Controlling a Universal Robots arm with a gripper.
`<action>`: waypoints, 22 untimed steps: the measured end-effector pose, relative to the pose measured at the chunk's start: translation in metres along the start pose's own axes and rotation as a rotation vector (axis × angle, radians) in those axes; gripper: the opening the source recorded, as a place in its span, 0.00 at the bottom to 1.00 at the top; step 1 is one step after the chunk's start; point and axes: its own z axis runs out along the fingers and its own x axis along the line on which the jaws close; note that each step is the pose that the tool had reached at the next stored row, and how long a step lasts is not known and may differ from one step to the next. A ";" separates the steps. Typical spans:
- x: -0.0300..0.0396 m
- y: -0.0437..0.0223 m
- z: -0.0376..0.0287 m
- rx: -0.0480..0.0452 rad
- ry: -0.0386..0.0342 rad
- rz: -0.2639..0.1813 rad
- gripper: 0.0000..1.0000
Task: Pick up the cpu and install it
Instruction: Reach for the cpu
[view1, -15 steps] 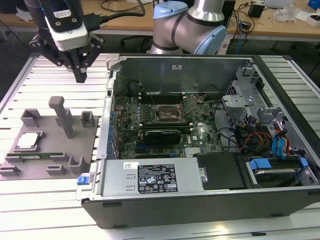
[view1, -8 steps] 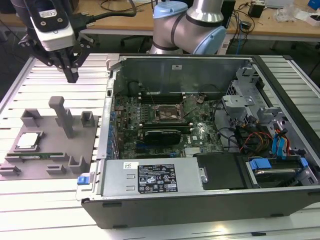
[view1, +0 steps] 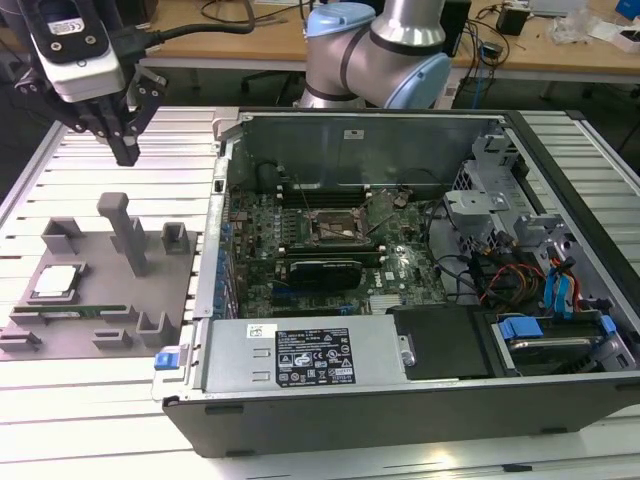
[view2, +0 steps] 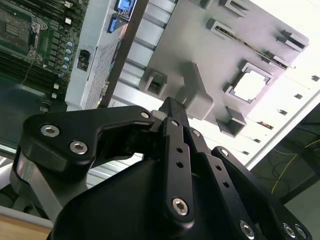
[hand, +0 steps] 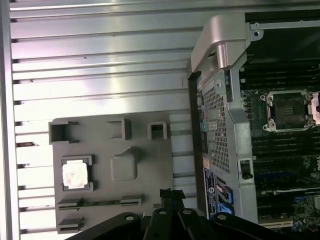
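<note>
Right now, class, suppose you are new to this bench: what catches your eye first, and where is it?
The open computer case dominates the exterior view's right, with its motherboard socket near the middle. On the exterior view's left, the gripper hangs above a grey tray, jaws shut and holding nothing. The silvery cpu sits in a pocket of that tray.
</note>
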 end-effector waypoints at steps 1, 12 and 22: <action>0.0015 -0.0001 -0.0001 0.0000 0.0000 0.000 0.11; 0.0240 -0.0021 -0.0003 -0.0005 -0.0020 0.000 0.11; 0.0513 -0.0045 0.0004 -0.0012 -0.0064 0.000 0.11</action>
